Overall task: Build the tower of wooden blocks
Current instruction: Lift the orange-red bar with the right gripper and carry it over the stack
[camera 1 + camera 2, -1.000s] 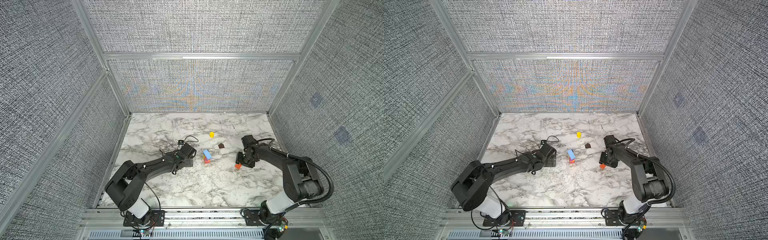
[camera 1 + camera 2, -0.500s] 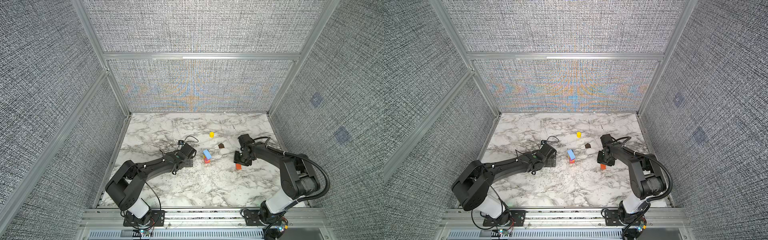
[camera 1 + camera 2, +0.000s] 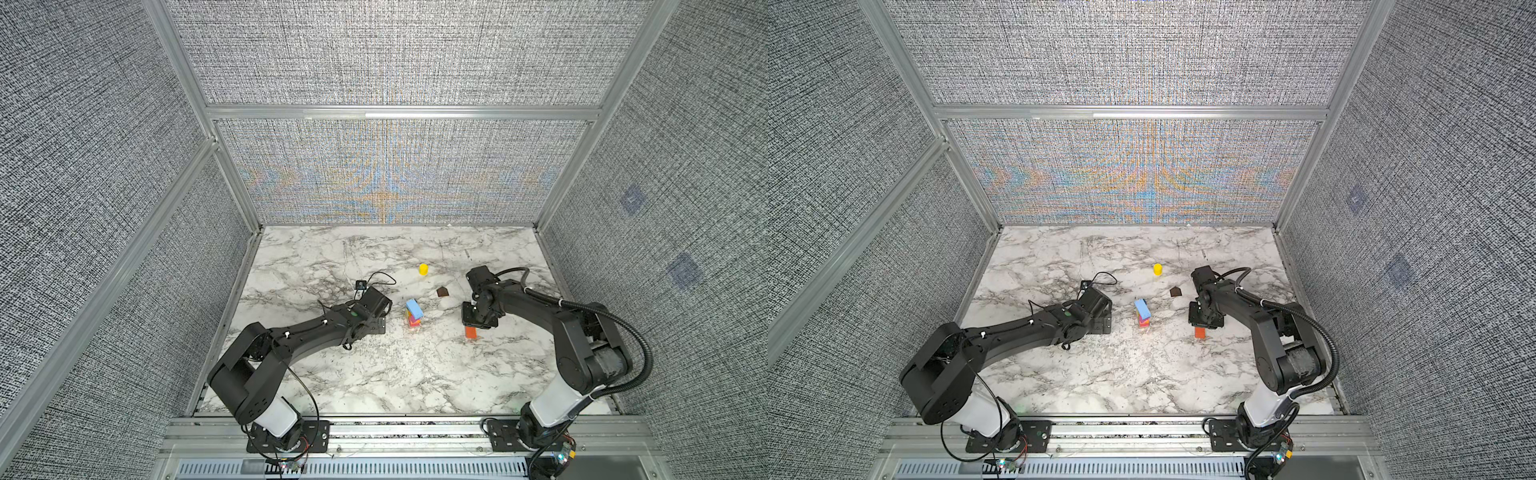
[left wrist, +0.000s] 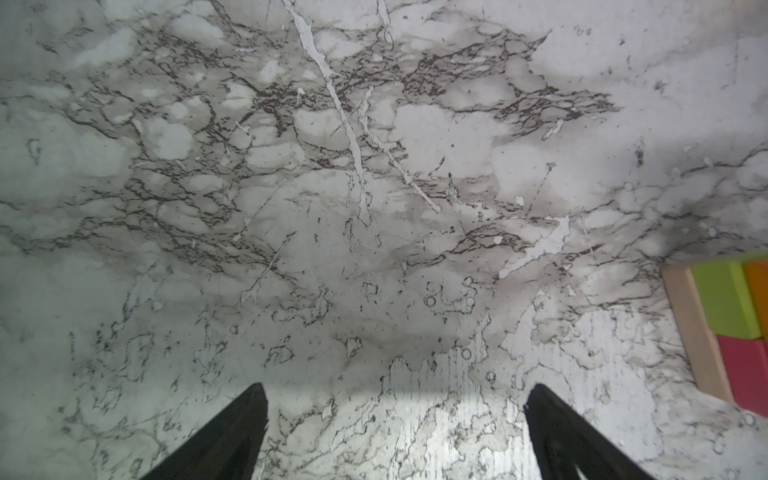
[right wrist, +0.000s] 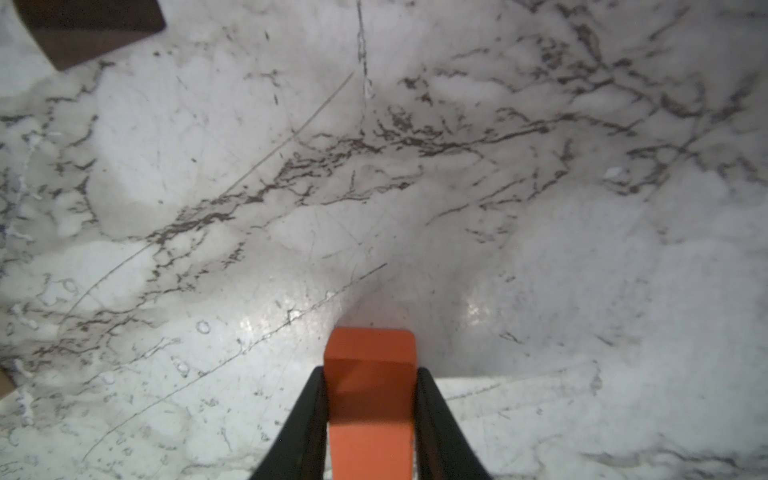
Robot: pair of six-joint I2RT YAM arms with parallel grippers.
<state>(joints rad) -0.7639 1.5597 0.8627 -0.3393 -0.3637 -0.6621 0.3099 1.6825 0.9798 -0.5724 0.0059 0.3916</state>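
**Tower** [image 3: 414,314]: short multicoloured stack at mid-bench [image 3: 374,374]. Tan slab [image 4: 690,332], green block [image 4: 725,305] and pink block [image 4: 748,374] low down, blue block [image 3: 414,308] on top.
**Yellow cylinder** [image 3: 423,269]: upright, loose, behind the tower.
**Dark brown piece** [image 3: 443,292]: loose, near the tower, to its right.
**Orange brick** [image 5: 370,386]: clasped on both sides by the right gripper [image 5: 370,374], well right of the tower.

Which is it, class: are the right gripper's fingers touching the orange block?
Touching. The right wrist view shows the right gripper's fingers flush against the orange block's sides.
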